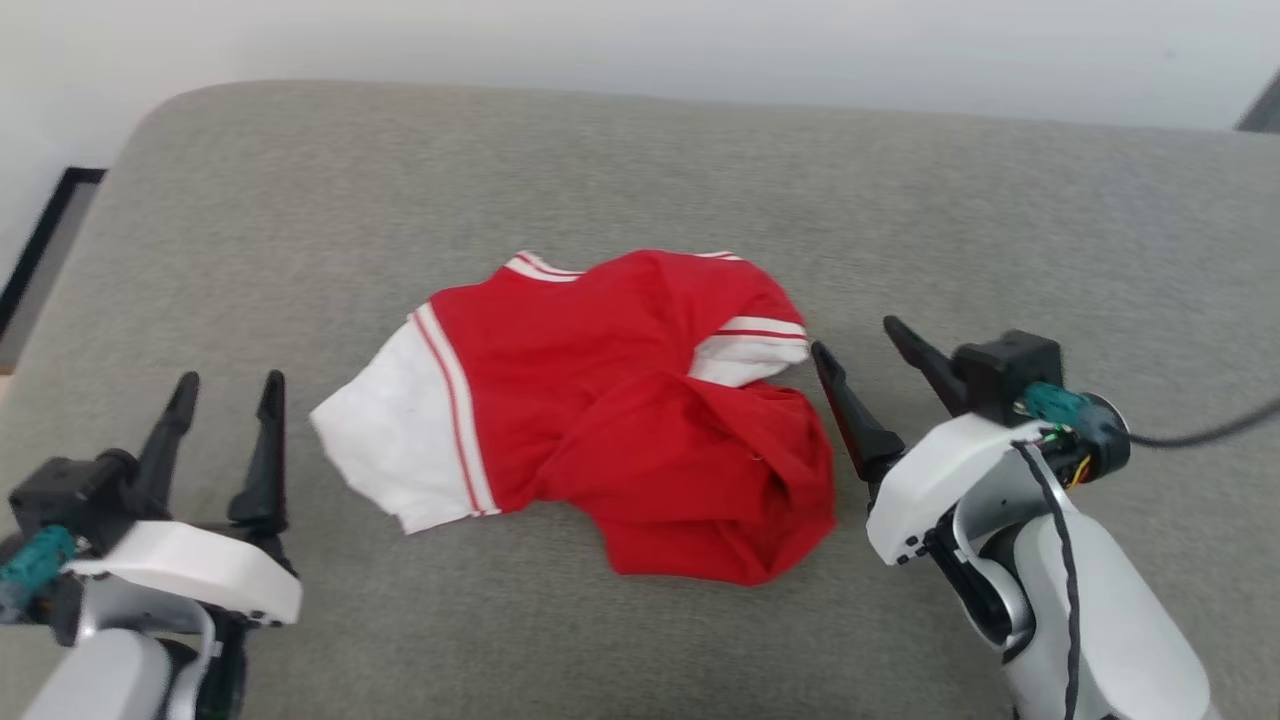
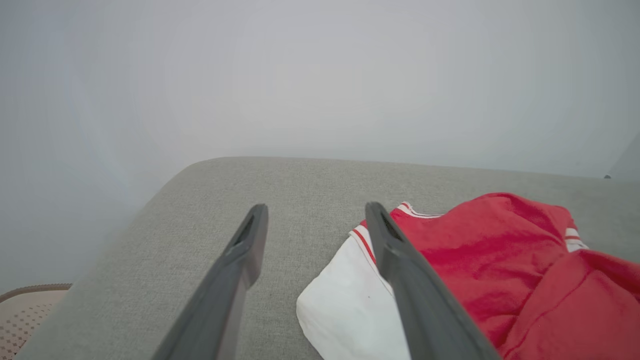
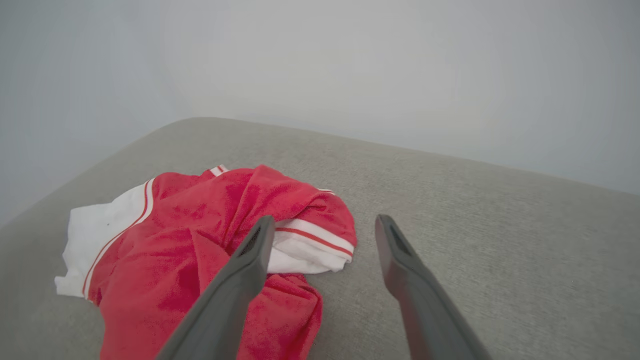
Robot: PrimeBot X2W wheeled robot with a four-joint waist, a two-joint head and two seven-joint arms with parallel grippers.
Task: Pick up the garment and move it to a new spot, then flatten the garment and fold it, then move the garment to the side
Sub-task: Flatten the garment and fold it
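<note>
1. Head view: red jersey-style garment with white, stripe-trimmed short sleeves (image 1: 600, 400), crumpled in the middle of the grey woven cushion (image 1: 640, 170), front lettering folded out of sight. Left gripper (image 1: 230, 380) near the white sleeve, fingers spread wide, pinching nothing. Right gripper (image 1: 854, 335) just beside the bunched red hem, fingers likewise parted and empty.
2. Left wrist view: left gripper (image 2: 316, 206) over bare cushion, one finger crossing in front of the white sleeve; garment (image 2: 475, 240) off to one side. Beige perforated basket (image 2: 25, 310) in the corner, beyond the cushion edge.
3. Right wrist view: right gripper (image 3: 325, 219) straddling the striped sleeve cuff of the garment (image 3: 200, 225) and bare cushion.
4. Likely risk: pinching several bunched layers at once because of the twisted heap, leaving hidden folds when flattening. Also possible: snagging the cushion weave through too deep a reach.
</note>
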